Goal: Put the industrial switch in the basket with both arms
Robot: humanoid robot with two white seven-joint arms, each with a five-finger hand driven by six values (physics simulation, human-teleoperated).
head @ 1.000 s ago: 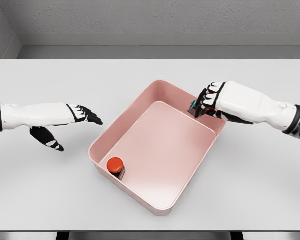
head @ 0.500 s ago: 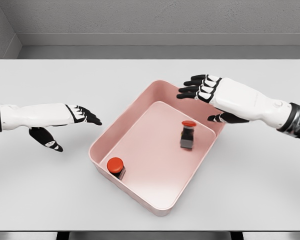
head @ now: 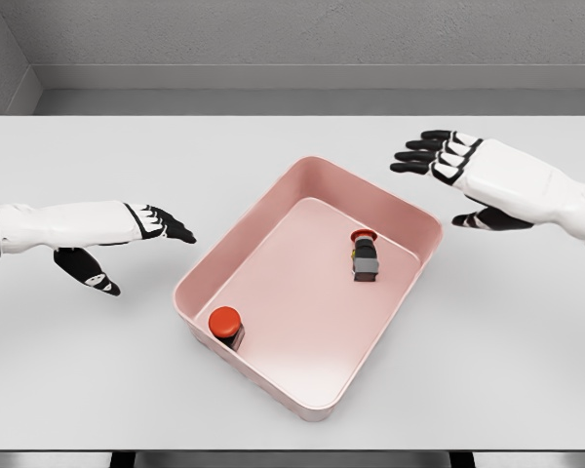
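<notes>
A pink basket [head: 232,245] sits turned at an angle in the middle of the white table. Two industrial switches with red buttons lie inside it: one switch [head: 365,255] on the floor near the right wall, the other switch [head: 226,325] in the near left corner. My left hand [head: 141,239] hovers open to the left of the basket, fingers pointing at it. Above the table to the right of the basket's far corner, my right hand [head: 448,180] is open, its fingers spread and holding nothing.
The white table [head: 97,361] runs to a grey wall at the back. Its front edge shows along the bottom of the view.
My right hand let go of the switch over the basket's right side; the switch dropped onto the basket floor. That hand then drew back to the right. The left hand barely moved.
</notes>
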